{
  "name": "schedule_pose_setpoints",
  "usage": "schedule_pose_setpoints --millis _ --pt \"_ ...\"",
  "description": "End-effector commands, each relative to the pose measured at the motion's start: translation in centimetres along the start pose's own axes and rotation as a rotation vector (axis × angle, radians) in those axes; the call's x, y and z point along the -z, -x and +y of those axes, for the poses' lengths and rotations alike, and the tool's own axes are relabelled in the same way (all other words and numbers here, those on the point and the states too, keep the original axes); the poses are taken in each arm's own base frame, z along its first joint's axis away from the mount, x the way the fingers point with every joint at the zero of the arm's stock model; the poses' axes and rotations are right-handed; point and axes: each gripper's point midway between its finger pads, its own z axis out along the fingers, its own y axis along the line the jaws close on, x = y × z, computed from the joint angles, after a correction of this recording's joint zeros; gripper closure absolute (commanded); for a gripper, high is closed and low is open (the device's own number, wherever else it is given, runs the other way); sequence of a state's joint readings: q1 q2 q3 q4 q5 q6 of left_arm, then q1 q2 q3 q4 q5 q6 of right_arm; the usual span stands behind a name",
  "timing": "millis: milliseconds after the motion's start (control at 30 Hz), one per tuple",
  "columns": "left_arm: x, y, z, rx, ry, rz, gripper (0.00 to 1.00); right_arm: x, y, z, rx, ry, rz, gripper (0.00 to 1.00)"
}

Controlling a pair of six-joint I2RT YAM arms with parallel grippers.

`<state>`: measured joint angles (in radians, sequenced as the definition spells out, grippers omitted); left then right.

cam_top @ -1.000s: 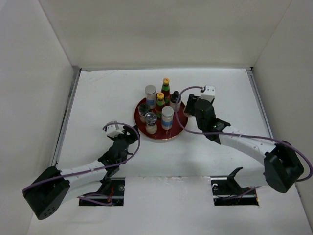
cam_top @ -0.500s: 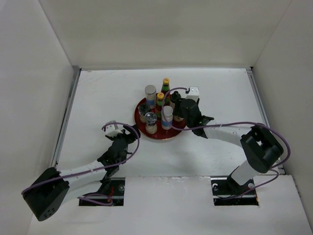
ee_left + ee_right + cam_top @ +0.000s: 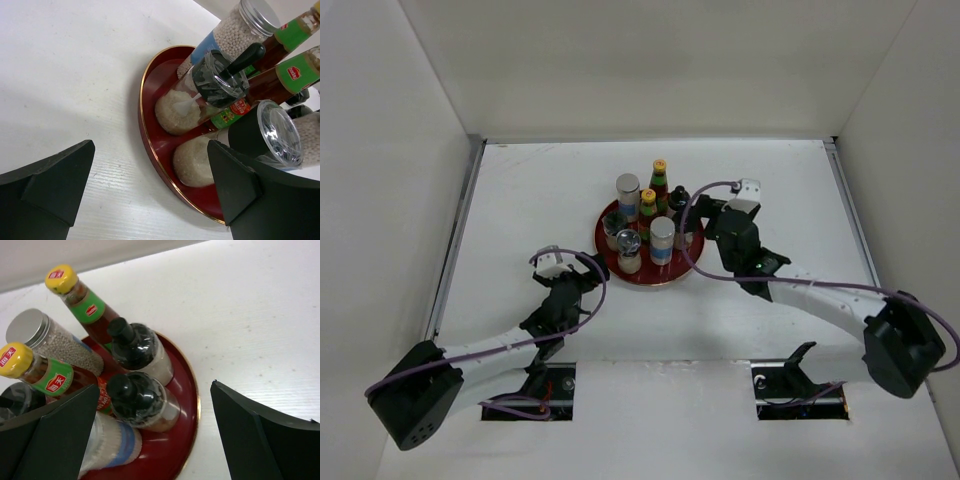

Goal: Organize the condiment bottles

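Observation:
The condiment bottles stand together on a round red plate [image 3: 685, 262] in the middle of the table. They are two sauce bottles [image 3: 659, 181] [image 3: 647, 208] with yellow caps, a silver-lidded shaker [image 3: 627, 194], two black-capped shakers [image 3: 678, 206], a white shaker [image 3: 662, 240] and clear-lidded jars [image 3: 628, 251]. My left gripper [image 3: 588, 284] is open just off the plate's near-left rim [image 3: 150, 142], facing a pale-filled jar [image 3: 195, 162]. My right gripper [image 3: 704, 222] is open at the plate's right rim [image 3: 194, 390]. A black-capped shaker [image 3: 142, 402] stands just beyond its fingertips, untouched.
White walls enclose the table on the left, back and right. Purple cables loop off both wrists, and the right arm's cable hangs close to the plate's right side. Bare white tabletop [image 3: 530, 200] surrounds the plate.
Both grippers have opened wide. The right gripper pushed in over the plate half a second ago and has drawn back to the right rim. The left arm barely moved.

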<state>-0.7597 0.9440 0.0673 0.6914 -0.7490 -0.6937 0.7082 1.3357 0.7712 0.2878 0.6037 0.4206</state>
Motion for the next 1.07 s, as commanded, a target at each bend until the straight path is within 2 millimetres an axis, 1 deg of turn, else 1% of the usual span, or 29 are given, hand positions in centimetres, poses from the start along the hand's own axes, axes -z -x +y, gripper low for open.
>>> schedule_pose_setpoints --millis 0,100,200,300,367,500,533,633,733,867,967,1033 --pt "-0.4 2.0 -2.2 0.021 -0.044 -0.048 0.00 1.4 1.2 -2.3 -0.062 -0.062 -0.059 0.00" --pt "-0.5 2.4 -3.1 -0.009 -0.057 -0.048 0.00 2.8 0.6 -5.2 -0.072 -0.140 -0.056 0.00" --pt "-0.6 2.3 -3.9 -0.060 -0.054 -0.020 0.00 4.0 0.2 -8.3 -0.070 -0.223 -0.057 0.00" --pt "-0.5 2.5 -4.4 -0.078 -0.040 0.014 0.00 5.4 0.4 -11.0 -0.093 -0.279 -0.064 0.00" --pt "-0.1 2.6 -5.0 -0.078 -0.038 0.040 0.00 6.2 0.6 -12.8 -0.114 -0.313 -0.070 0.00" --pt "0.7 2.7 -6.0 -0.094 -0.040 0.095 0.00 7.6 0.9 -15.6 -0.155 -0.355 -0.089 0.00" --pt "0.9 2.8 -6.1 -0.096 -0.040 0.108 0.00 7.8 0.9 -15.9 -0.174 -0.352 -0.089 0.00" --pt "1.3 2.7 -6.2 -0.089 -0.042 0.136 0.00 8.0 0.5 -15.9 -0.222 -0.328 -0.076 0.00" --pt "1.8 2.4 -6.6 -0.072 -0.061 0.161 0.00 8.2 -0.2 -16.3 -0.214 -0.330 -0.045 0.00" --pt "2.5 2.1 -7.8 -0.042 -0.117 0.189 0.00 8.5 -0.4 -16.7 -0.191 -0.355 -0.017 0.00" --pt "2.6 1.8 -8.2 -0.042 -0.134 0.204 0.00 8.7 0.3 -18.0 -0.171 -0.400 -0.022 0.00" --pt "2.5 1.3 -8.4 -0.059 -0.138 0.220 0.00 9.1 1.3 -19.0 -0.157 -0.430 -0.035 0.00"
